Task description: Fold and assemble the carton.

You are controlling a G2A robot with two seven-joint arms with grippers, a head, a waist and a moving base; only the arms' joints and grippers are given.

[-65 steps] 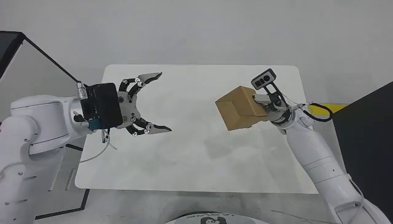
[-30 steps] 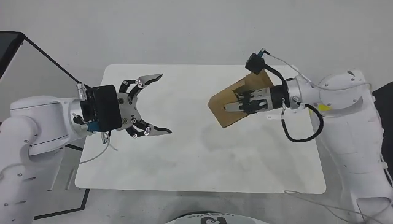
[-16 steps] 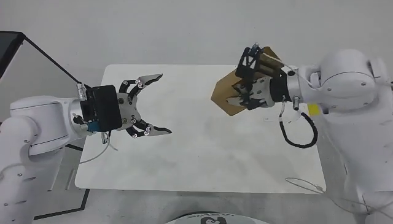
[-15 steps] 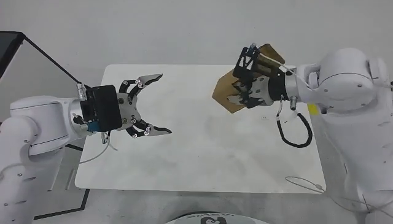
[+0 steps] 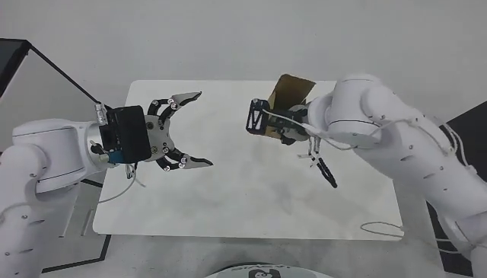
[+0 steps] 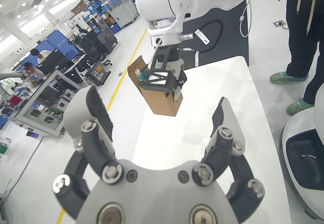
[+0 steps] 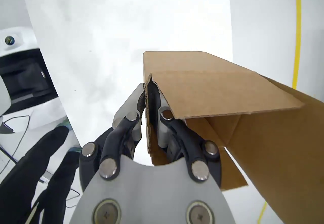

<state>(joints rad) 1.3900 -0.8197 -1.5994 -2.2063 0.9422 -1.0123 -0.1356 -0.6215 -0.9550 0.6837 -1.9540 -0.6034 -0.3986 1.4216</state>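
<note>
A brown cardboard carton (image 5: 289, 95) hangs in the air over the far middle of the white table (image 5: 243, 202). My right gripper (image 7: 149, 106) is shut on one wall of the carton (image 7: 202, 78), whose flaps stand loose at the open end. The left wrist view looks across at that carton (image 6: 162, 103) under the right gripper (image 6: 174, 94). My left gripper (image 5: 194, 126) hovers open and empty above the table's left part, well apart from the carton; its fingers (image 6: 97, 111) spread wide.
The table's near half and left side lie bare (image 5: 228, 202). A black stand (image 5: 15, 57) is off the table's left edge and a dark panel (image 5: 456, 156) off its right. A person's legs (image 6: 301, 32) stand beyond the near right corner.
The right arm has swung the carton leftward toward the table's middle and turned it over, wrist now pointing left. The left arm has not moved.
</note>
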